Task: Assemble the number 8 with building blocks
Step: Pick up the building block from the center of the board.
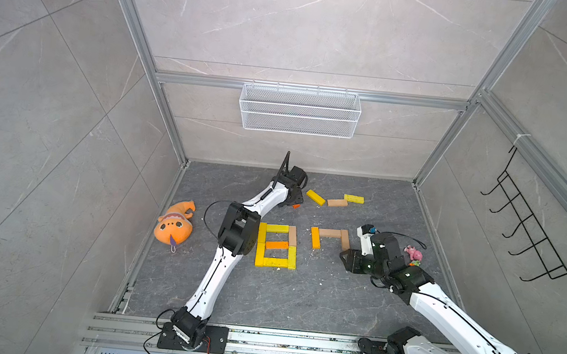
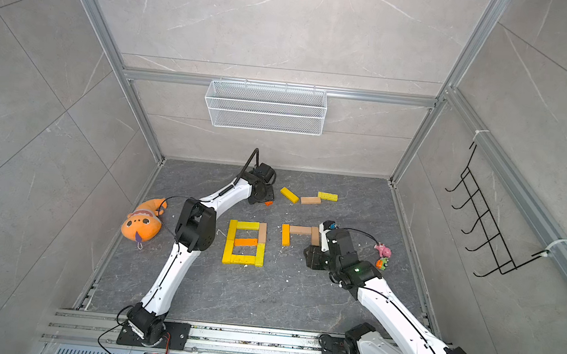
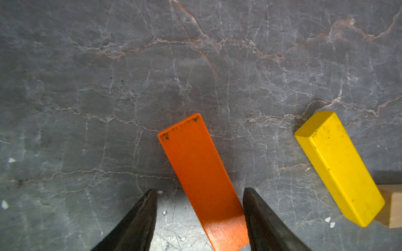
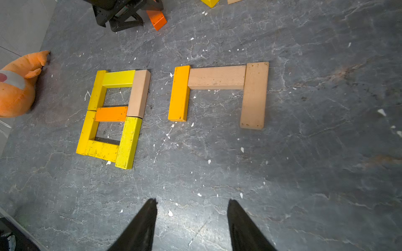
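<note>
Far left of the finished 8 [image 1: 277, 245] lies an orange plush toy [image 1: 174, 226], soft and rounded. Behind the 8, toward its right, the left gripper [image 3: 200, 190] points down over an orange block [image 3: 195, 165]. In both top views that block is only a small orange tip poking out from under the arm. The left wrist view shows its flat, glossy face with chipped corners, lying askew between the jaws. The jaws stand apart: one finger is at the block's edge and the other is clear of it, so nothing is clamped.

The 8 is seven bars laid flat and touching: five yellow, one tan, one orange across the middle. The right wrist view shows dark scuffs on the yellow paint that the top views blur away.

Behind the 8, to its right, three loose blocks [image 1: 337, 203] lie close together: yellow, tan, yellow. Just right of the 8, an orange-yellow bar [image 1: 315, 237], a tan bar [image 1: 330, 232] and a second tan bar [image 1: 344, 239] form an open-fronted arch.

Further right, the right gripper [image 4: 192, 200] hangs with its jaws apart over bare floor [image 4: 326, 173], which is dark grey, veined like stone and strewn with white crumbs. Furthest right of the 8 sits a small pink toy [image 1: 413, 252], seen only from above.
</note>
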Controlling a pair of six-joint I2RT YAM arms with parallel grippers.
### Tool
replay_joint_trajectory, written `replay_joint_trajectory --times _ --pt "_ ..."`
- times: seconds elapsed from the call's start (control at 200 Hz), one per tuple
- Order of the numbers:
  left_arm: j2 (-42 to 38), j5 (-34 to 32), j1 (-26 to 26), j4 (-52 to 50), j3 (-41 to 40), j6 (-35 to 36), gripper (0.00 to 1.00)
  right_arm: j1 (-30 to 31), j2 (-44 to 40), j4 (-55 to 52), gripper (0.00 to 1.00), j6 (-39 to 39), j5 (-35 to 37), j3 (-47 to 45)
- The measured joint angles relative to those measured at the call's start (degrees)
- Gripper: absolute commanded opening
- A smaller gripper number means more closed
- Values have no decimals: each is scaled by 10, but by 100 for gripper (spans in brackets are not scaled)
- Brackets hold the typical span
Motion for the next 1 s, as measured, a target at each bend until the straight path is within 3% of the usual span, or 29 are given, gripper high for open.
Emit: replay_joint_trajectory --times 0.125,0.409,0.584,0.659,0.794,0.999 --pt "0 0 0 -1 0 7 57 1 0 0 56 2 3 -4" --pt "0 -11 0 -7 -3 50 36 6 10 0 55 4 10 -6" --pt "0 -19 0 -12 -3 78 34 11 13 0 55 7 14 -6" --pt "0 -23 0 -19 -1 88 39 13 13 0 55 7 17 -6" --pt "0 -28 0 -31 0 103 31 13 12 0 55 8 22 -6" --pt "-5 -36 -1 -30 -7 132 28 13 7 0 55 9 24 -6"
